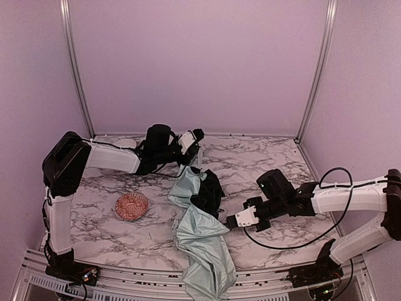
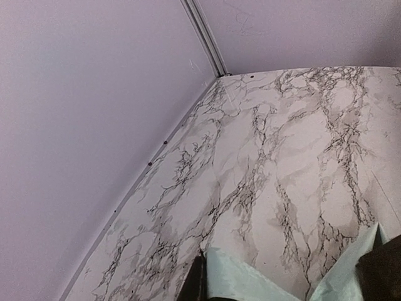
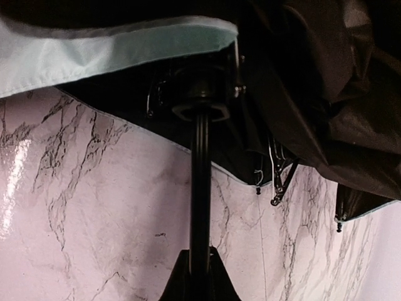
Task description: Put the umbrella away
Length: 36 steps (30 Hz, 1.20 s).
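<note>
Looks like the collapsing step, not yet the stowing: half-folded, unbundled, nowhere near tidy. Starting at the left, past the patterned bowl point(image 1: 131, 206) sitting well clear of the work: left gripper point(image 1: 193, 142) stretched to the far middle of the table point(image 1: 269, 157), jaws closed, poised just above the upper tip of the umbrella point(image 1: 203, 244). Cannot tell whether pinching any cloth there; from the left wrist view, only a mint edge of the umbrella point(image 2: 244, 283) crossing the bottom of the frame, marble beyond. In the middle: slumped in a loose heap, pale mint outside, black lining showing at the centre, trailing from near the left gripper down to the near edge of the table. To the right: right gripper point(image 1: 227, 221) set low at the side of the heap, closed on the thin black shaft point(image 3: 199, 182), running straight out from between the fingers to the runner under the canopy folds, rib ends dangling beside it. Next, probably: hold the shaft firm on the right and draw the runner or the cloth toward it from the left, so as to close the ribs. Calls for a sure hold of the slack fabric first, and care not to drag the heap off the near edge.
</note>
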Each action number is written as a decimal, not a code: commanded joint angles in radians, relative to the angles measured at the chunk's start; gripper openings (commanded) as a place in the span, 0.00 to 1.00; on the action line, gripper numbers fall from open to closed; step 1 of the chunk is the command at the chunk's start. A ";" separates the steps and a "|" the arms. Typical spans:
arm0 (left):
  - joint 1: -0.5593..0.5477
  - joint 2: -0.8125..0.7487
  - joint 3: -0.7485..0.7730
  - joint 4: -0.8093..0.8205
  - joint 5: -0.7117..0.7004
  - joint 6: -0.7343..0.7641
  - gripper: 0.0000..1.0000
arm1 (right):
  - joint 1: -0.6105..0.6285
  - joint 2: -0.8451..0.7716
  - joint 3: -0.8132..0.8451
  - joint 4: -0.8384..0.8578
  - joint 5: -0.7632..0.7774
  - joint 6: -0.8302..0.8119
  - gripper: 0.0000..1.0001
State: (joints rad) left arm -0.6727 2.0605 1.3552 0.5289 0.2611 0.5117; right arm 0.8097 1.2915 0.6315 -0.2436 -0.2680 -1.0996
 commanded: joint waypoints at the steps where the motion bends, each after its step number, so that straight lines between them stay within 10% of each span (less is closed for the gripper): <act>1: 0.002 0.077 0.052 0.040 -0.129 -0.059 0.18 | 0.001 0.070 -0.015 0.064 0.052 0.027 0.00; 4: 0.002 0.105 0.104 0.048 -0.312 -0.120 0.68 | -0.016 0.112 0.011 0.072 0.058 0.063 0.00; 8: 0.012 0.110 0.176 0.027 -0.563 -0.139 0.98 | -0.025 0.144 0.011 0.066 0.057 0.056 0.00; 18: 0.082 -0.058 0.166 -0.127 -0.670 -0.125 0.99 | -0.042 0.170 0.026 0.050 0.088 0.136 0.00; 23: -0.128 -0.438 -0.158 -0.210 -0.359 0.011 0.87 | -0.060 0.165 0.091 0.023 0.060 0.240 0.00; 28: -0.211 -0.700 -0.404 -0.247 0.141 -0.281 0.76 | -0.095 0.117 0.159 0.023 0.053 0.343 0.00; 36: -0.243 -0.749 -0.438 -0.200 -0.132 -0.425 0.71 | -0.030 0.047 0.155 0.043 0.126 0.219 0.00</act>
State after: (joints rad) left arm -0.9180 1.2861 0.8780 0.3416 0.2409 0.1810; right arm 0.7235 1.3674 0.7815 -0.2253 -0.1898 -0.8246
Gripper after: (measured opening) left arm 0.691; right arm 0.051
